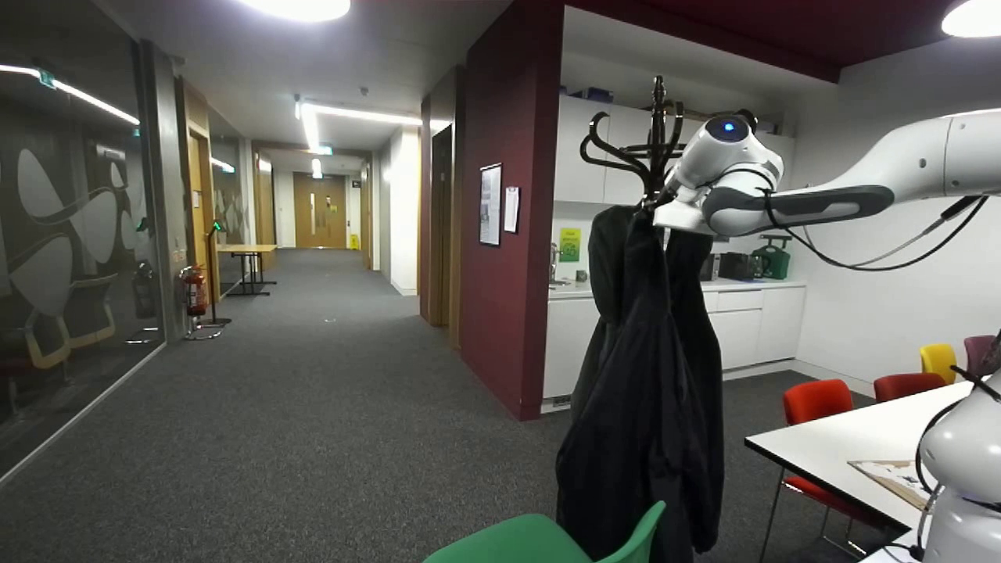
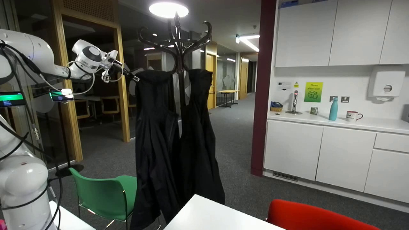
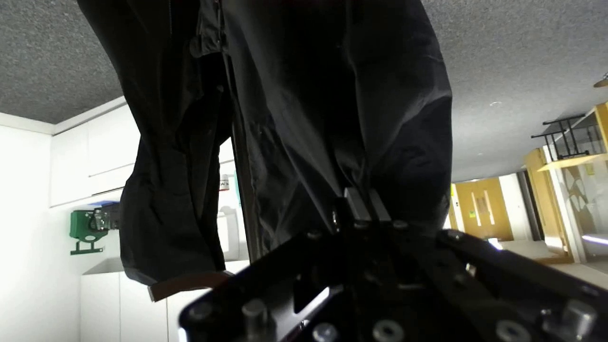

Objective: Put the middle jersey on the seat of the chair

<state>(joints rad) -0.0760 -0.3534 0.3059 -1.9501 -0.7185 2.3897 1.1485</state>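
Note:
The middle jersey (image 1: 641, 407), a long near-black garment, hangs down by the dark coat stand (image 1: 658, 117). It also shows in an exterior view (image 2: 153, 134) and fills the middle of the wrist view (image 3: 304, 118). My gripper (image 2: 136, 78) is at its top edge; in the wrist view the fingertips (image 3: 365, 202) are close together with cloth folds pinched between them. Its top reaches toward the stand's pole; I cannot tell whether it is still on a hook. The green chair (image 2: 99, 195) stands below and beside it; its seat (image 1: 516, 543) is partly cut off.
Another dark garment (image 2: 201, 137) hangs on the stand beside the jersey; a greyer one (image 1: 608, 258) shows behind. A white table (image 2: 211, 217) and red chair (image 2: 313, 217) stand nearby. Stand hooks (image 2: 206, 32) curve out above. Kitchen cupboards (image 2: 294, 150) are behind.

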